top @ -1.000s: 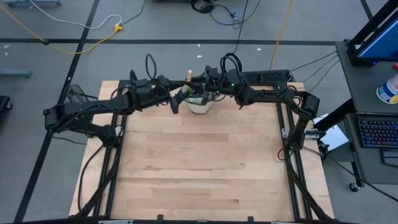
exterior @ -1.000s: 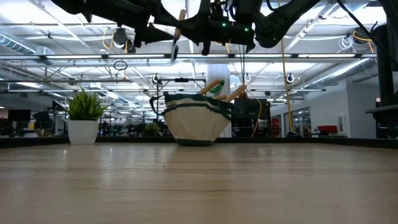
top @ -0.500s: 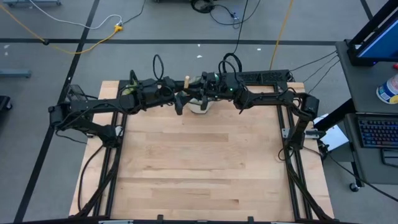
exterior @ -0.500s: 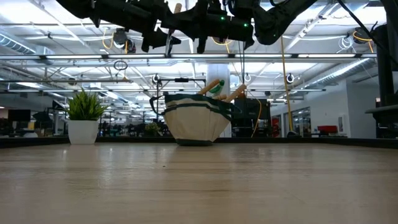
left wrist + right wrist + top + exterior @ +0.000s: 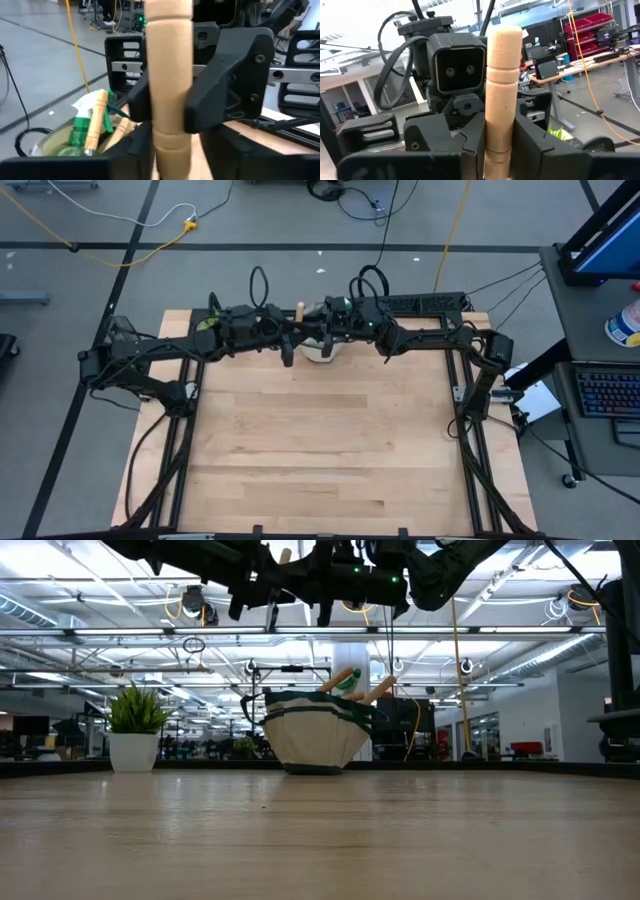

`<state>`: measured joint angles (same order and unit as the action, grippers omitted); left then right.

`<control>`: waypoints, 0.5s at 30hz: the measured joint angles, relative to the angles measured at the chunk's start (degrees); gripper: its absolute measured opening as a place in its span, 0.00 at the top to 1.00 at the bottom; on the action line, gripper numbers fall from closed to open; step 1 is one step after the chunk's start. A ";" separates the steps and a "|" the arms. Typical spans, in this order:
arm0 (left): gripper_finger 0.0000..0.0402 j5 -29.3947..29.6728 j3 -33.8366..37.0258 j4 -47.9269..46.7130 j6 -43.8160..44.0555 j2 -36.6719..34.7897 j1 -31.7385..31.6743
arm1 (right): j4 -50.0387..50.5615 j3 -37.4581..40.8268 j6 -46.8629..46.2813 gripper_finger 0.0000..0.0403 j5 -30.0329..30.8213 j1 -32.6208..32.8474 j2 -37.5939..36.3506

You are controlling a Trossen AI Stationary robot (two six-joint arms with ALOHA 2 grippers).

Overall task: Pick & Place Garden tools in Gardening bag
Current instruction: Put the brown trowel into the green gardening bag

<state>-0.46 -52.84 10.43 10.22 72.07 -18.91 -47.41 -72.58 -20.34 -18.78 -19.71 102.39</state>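
A garden tool with a wooden handle (image 5: pixel 299 311) and a dark metal blade (image 5: pixel 287 353) hangs above the table's far middle, between my two arms. My right gripper (image 5: pixel 312 332) is shut on its handle. My left gripper (image 5: pixel 283 336) faces it from the table's left and is closing on the same handle. Below them the beige gardening bag (image 5: pixel 312 735) stands on its base. A green spray bottle (image 5: pixel 79 136) and wooden handles (image 5: pixel 98 119) stick out of its top. My left gripper has the tool's wooden handle (image 5: pixel 170 145) between its two fingers, coming about level from the table's left, fingers across the handle. The tool stands nearly upright, blade down, clear of the bag. My right gripper pinches the same handle (image 5: pixel 498 142) between its two fingers, coming from the table's right, fingers across it. The handle's rounded free end (image 5: pixel 505 37) rises above the fingers. In the left wrist view its fingers (image 5: pixel 227 95) flank the handle's middle.
A small potted plant (image 5: pixel 135 730) stands at the far left of the table. The wooden tabletop (image 5: pixel 320 440) stretches bare toward the near edge. Cables and a power strip (image 5: pixel 430 302) lie beyond the far edge.
My left gripper has gone toward the table's right, up to the tool's handle. My right gripper has shifted the tool a little toward the table's left. The tool stays nearly upright above the bag.
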 joint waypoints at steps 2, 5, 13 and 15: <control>0.70 -0.61 0.00 -0.38 1.09 0.00 0.06 | 0.50 0.00 0.16 0.85 -0.32 0.05 0.00; 0.84 -2.18 0.00 -0.20 1.55 -0.02 -0.03 | 0.39 0.02 0.33 0.85 -0.60 0.13 0.00; 0.86 -5.35 -0.07 -1.94 4.71 -0.07 -0.45 | 1.04 0.09 1.97 0.73 -0.76 0.14 0.00; 0.86 -6.87 -0.07 -2.02 5.63 -0.07 -0.81 | 1.08 0.09 1.97 0.72 -0.77 0.14 0.02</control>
<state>-7.32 -52.90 8.40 15.85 72.01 -19.72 -46.33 -72.49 -18.37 -19.55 -19.57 102.41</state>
